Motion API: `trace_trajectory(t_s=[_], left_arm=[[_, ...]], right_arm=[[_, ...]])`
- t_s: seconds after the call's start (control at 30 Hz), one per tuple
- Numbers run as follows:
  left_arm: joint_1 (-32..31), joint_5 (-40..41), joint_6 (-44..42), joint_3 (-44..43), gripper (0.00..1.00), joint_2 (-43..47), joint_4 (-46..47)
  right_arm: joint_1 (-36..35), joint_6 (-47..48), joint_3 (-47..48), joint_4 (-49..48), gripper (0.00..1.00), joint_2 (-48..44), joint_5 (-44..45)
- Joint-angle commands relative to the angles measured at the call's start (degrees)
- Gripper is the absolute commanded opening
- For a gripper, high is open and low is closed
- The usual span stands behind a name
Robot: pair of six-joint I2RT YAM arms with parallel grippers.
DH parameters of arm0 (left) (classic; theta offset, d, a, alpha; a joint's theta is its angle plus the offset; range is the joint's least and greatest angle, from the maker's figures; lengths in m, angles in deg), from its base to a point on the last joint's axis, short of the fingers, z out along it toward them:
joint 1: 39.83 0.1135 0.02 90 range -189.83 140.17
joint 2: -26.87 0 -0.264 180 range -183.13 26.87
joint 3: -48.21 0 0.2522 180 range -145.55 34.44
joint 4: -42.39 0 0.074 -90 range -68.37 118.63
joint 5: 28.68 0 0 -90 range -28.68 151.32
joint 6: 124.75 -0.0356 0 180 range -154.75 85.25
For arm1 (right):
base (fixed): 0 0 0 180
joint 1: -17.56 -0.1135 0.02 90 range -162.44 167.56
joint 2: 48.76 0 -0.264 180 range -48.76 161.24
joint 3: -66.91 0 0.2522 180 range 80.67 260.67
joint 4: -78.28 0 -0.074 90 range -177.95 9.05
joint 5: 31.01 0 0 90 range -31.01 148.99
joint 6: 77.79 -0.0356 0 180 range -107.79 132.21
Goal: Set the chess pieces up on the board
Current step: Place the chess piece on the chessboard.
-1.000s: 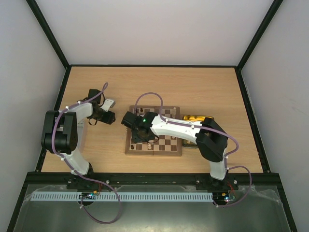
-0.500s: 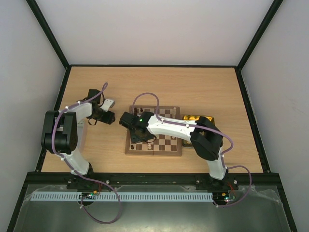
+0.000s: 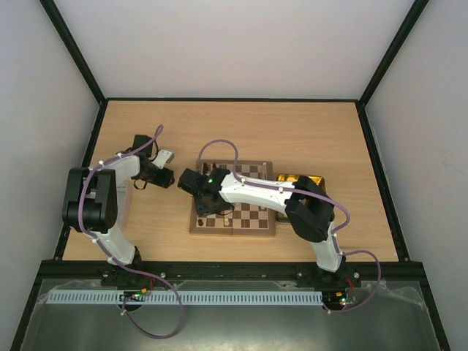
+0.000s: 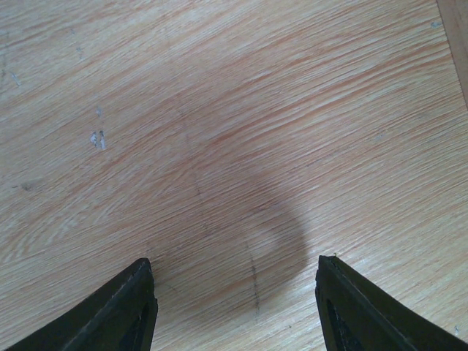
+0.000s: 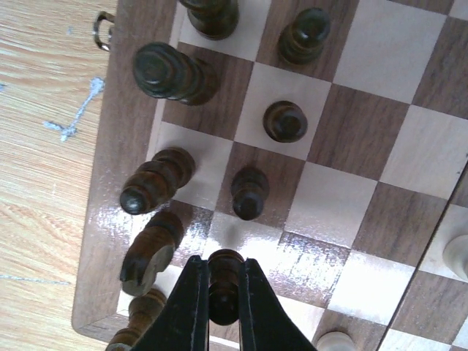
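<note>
The board (image 3: 256, 216) lies mid-table, its dark and light checks filling the right wrist view (image 5: 365, 124). My right gripper (image 5: 221, 265) is shut on a dark brown pawn (image 5: 224, 292), held just above a light square near the board's left rim. Several dark chess pieces stand close by: a pawn (image 5: 248, 191), another pawn (image 5: 284, 121), a tall piece (image 5: 170, 72) and a knight (image 5: 150, 248). A pale piece (image 5: 459, 254) shows at the right edge. From above, the right gripper (image 3: 208, 203) hangs over the board's left part. My left gripper (image 4: 235, 292) is open over bare table, left of the board (image 3: 168, 178).
A yellow translucent tray (image 3: 301, 178) sits against the board's right side, partly under the right arm. A small metal clasp (image 5: 104, 29) sticks out of the board's left rim. Black frame rails (image 3: 95, 146) border the wooden table.
The right arm has shifted a little to the left over the board with the dark pawn still gripped. The left arm has not moved.
</note>
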Motion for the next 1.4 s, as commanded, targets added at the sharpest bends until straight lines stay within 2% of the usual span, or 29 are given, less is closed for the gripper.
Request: trace_trajectory(t_s=[0.0,0.83,1.37], left_arm=[[0.50,-0.26,-0.40,1.12,0.61,1.22,-1.75],[0.90,-0.98,-0.56,1.40,0.61,1.74,-1.78],[0.94,-0.93,-0.67,1.40,0.61,1.40,-1.77]], right_arm=[[-0.81,0.58,2.15,1.91,0.02,1.26,0.87],[-0.77,-0.18,2.47,2.79,0.02,2.03,1.69],[-0.83,0.12,3.32,3.32,0.08,2.71,1.92]])
